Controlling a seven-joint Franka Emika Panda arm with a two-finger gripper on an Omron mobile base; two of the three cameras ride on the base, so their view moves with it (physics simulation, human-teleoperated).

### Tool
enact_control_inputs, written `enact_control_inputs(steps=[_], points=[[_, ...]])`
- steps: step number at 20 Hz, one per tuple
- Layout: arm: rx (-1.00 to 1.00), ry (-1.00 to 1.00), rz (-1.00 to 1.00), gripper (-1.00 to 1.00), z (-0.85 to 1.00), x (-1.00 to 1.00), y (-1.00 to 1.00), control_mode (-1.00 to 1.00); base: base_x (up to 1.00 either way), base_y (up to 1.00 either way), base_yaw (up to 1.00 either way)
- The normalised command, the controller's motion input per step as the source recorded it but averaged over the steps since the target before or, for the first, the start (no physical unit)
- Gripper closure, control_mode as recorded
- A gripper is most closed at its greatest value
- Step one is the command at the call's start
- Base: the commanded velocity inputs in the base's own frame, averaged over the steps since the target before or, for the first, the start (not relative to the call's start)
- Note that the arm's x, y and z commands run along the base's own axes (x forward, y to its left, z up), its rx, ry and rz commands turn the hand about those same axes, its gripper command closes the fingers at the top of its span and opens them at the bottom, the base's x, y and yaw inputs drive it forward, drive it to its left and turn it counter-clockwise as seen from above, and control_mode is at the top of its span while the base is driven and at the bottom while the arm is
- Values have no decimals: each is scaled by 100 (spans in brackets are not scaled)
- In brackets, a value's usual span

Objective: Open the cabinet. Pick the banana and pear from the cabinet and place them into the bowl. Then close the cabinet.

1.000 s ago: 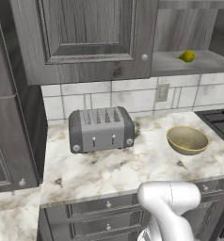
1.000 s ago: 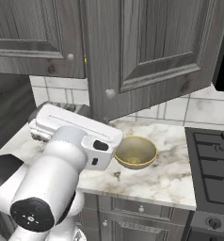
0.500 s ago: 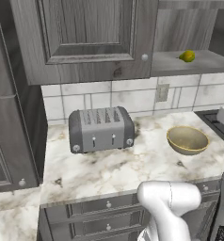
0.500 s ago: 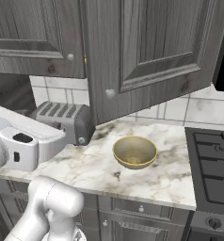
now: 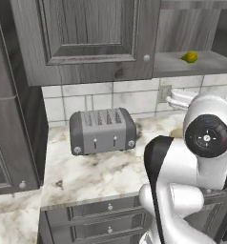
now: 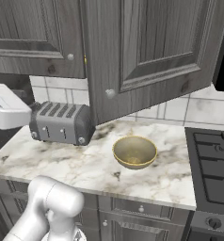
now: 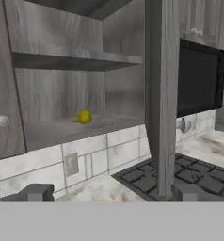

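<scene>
My gripper (image 7: 109, 194) hangs released, its two dark fingertips (image 7: 36, 193) spread wide with nothing between them, pointed at the open cabinet (image 7: 76, 89). Straight ahead of it and a little higher, the pear (image 7: 84, 117) sits alone on the grey inner shelf (image 7: 62, 127), well apart from my fingers. To the gripper's right, the open cabinet door (image 7: 162, 94) stands edge-on, its round knob (image 7: 182, 124) facing away from the shelf; beyond that a black panel (image 7: 198, 80) hangs over the stove grates (image 7: 180, 172). Below the shelf runs a white tiled wall (image 7: 109, 150) with a wall outlet (image 7: 70, 164).

From my right base camera, the bowl (image 6: 134, 151) rests on the marble counter (image 6: 62, 164) beneath the swung-out door, near the grey toaster (image 6: 62, 123) and beside the stove. I see no fruit in the bowl. From my left base camera, the pear shows as a small yellow-green lump on the shelf at upper right, and the toaster stands against the tiles above a row of low drawers (image 5: 106, 221).
</scene>
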Motion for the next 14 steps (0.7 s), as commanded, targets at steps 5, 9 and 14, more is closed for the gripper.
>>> enact_control_inputs(steps=[5,9,14], points=[[0,0,-19,-100,-2,94,-20,-100,0,0,0],[0,1,-15,-100,-11,90,-39,-100,0,0,0],[2,11,-14,-100,0,33,-66,-100,0,0,0]])
